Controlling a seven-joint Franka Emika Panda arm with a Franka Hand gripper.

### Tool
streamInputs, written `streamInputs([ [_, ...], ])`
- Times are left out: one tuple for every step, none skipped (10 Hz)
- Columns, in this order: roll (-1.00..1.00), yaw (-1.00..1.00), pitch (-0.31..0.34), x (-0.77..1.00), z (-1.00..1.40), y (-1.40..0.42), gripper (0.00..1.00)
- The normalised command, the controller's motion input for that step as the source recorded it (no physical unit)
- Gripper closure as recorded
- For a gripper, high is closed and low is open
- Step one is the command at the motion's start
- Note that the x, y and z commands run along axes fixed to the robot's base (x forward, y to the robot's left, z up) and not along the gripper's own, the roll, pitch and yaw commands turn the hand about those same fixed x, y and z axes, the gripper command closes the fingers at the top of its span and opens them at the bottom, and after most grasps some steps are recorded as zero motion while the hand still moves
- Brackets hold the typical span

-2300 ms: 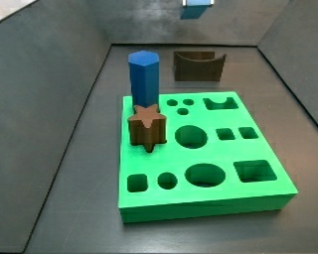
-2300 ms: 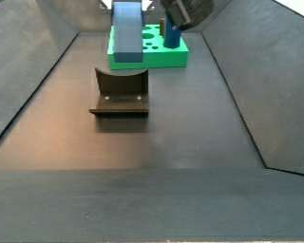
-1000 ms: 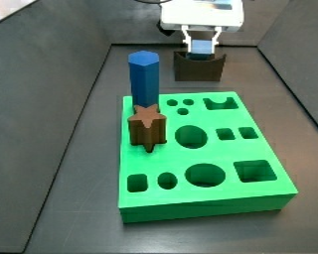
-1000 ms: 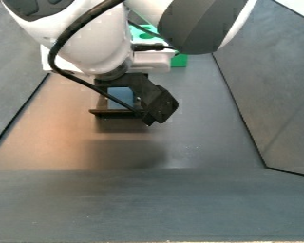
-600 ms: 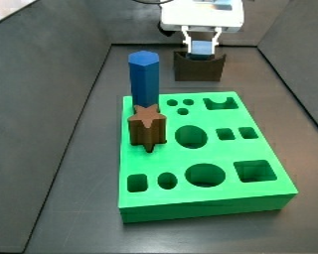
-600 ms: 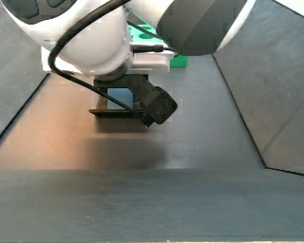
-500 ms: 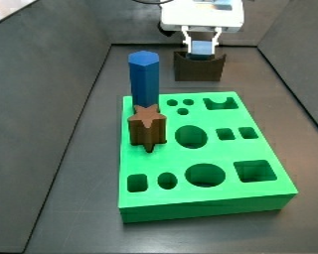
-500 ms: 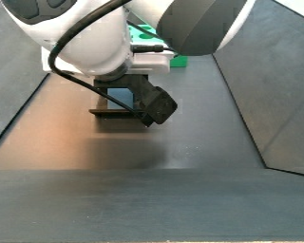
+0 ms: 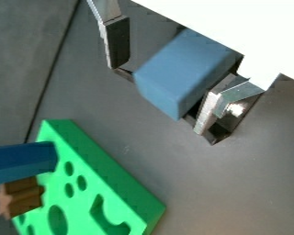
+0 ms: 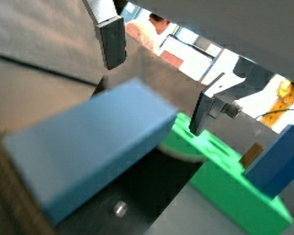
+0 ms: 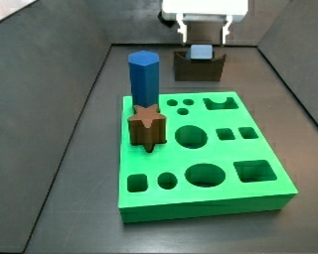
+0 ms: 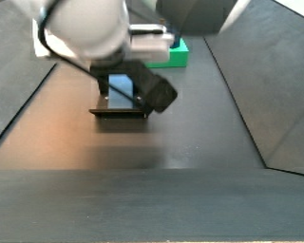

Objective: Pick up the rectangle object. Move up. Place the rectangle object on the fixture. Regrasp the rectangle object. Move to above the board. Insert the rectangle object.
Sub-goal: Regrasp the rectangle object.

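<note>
The gripper point(image 11: 203, 37) is hovering just above the fixture point(image 11: 198, 68) at the floor's far edge, its fingers point(image 9: 219, 106) spread wider than the rectangle object point(image 9: 183, 75), which is sitting between them on the fixture, apparently not clamped. The board point(image 11: 205, 149) is lying nearer. No writing is showing anywhere.

- The white arm's gripper point(image 11: 202, 35) hangs directly above the dark olive-brown blocky fixture point(image 11: 199, 67) with its U-shaped notch.
- Its flat silver fingers point(image 9: 117, 41) stand apart, clear of the block's sides in a wrist view.
</note>
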Motion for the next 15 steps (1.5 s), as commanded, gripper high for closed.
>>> streamInputs([
  [0.07, 0.01, 0.096, -0.03, 1.00, 0.00, 0.00],
  [0.06, -0.01, 0.101, -0.02, 0.89, 0.00, 0.00],
  [0.05, -0.02, 0.098, -0.02, 0.71, 0.01, 0.00],
  [0.04, -0.04, 0.094, -0.02, 0.53, 0.01, 0.00],
  [0.04, -0.05, 0.089, -0.02, 0.34, 0.01, 0.00],
  [1.00, 0.01, 0.065, -0.10, 0.77, -0.73, 0.00],
  [1.00, 0.01, 0.063, -0.10, 0.64, -0.72, 0.00],
  [1.00, 0.01, 0.050, -0.11, 0.46, -0.56, 0.00],
  [1.00, 0.01, 0.043, -0.12, 0.27, -0.41, 0.00],
  [1.00, 0.01, 0.038, -0.09, 0.11, -0.26, 0.00],
  [1.00, 0.01, 0.038, -0.05, 0.06, -0.11, 0.00],
  [1.00, 0.01, 0.039, -0.03, 0.05, -0.05, 0.00],
  [1.00, 0.01, 0.036, -0.02, 0.02, -0.04, 0.00],
  [1.00, 0.01, 0.033, -0.03, 0.02, -0.03, 0.00],
  [1.00, 0.01, 0.027, -0.04, 0.02, -0.03, 0.00],
])
